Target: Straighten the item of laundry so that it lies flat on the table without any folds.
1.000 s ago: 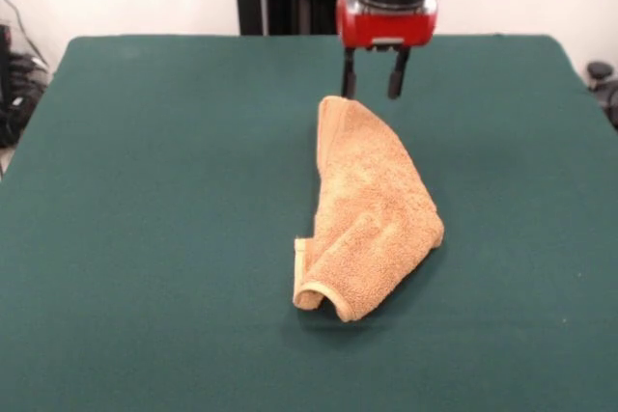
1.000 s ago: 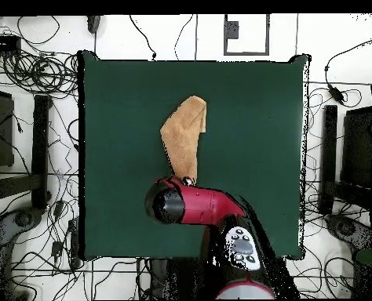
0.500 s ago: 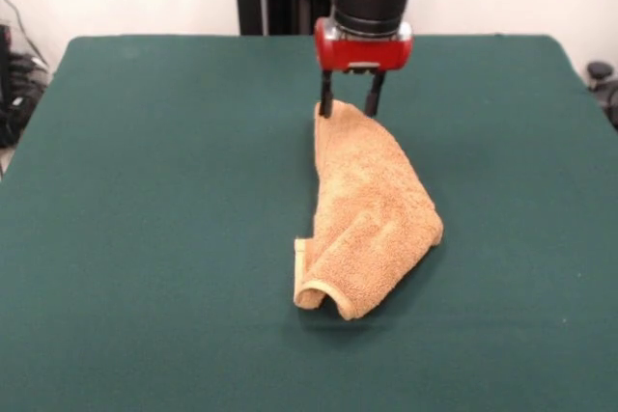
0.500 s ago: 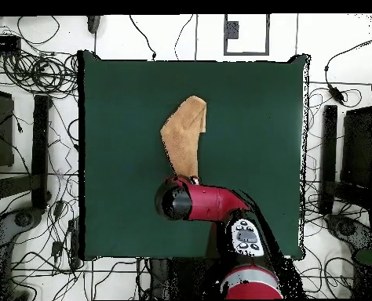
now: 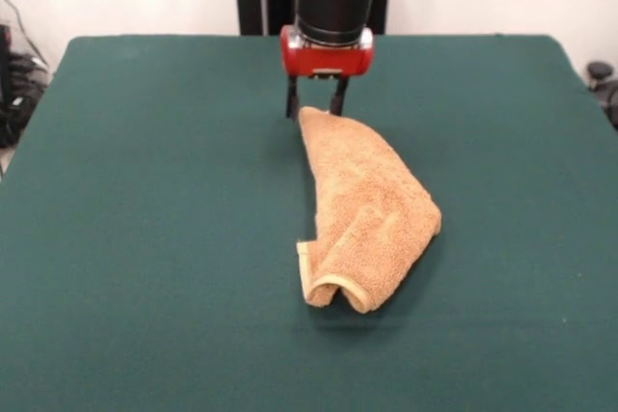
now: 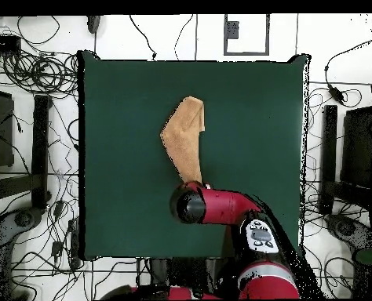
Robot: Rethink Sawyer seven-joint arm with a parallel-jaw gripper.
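The tan-orange terry hand towel (image 5: 365, 209) lies folded and bunched near the centre of the dark green felt-topped table (image 5: 145, 238), running from a narrow end at upper centre of the front view to a rolled hem at lower centre. The red-and-black arm's gripper (image 5: 312, 102) stands at that narrow end — fingers parted, straddling the tip. They do not pinch the cloth. The overhead view shows the arm (image 6: 220, 205) covering the towel's lower end.
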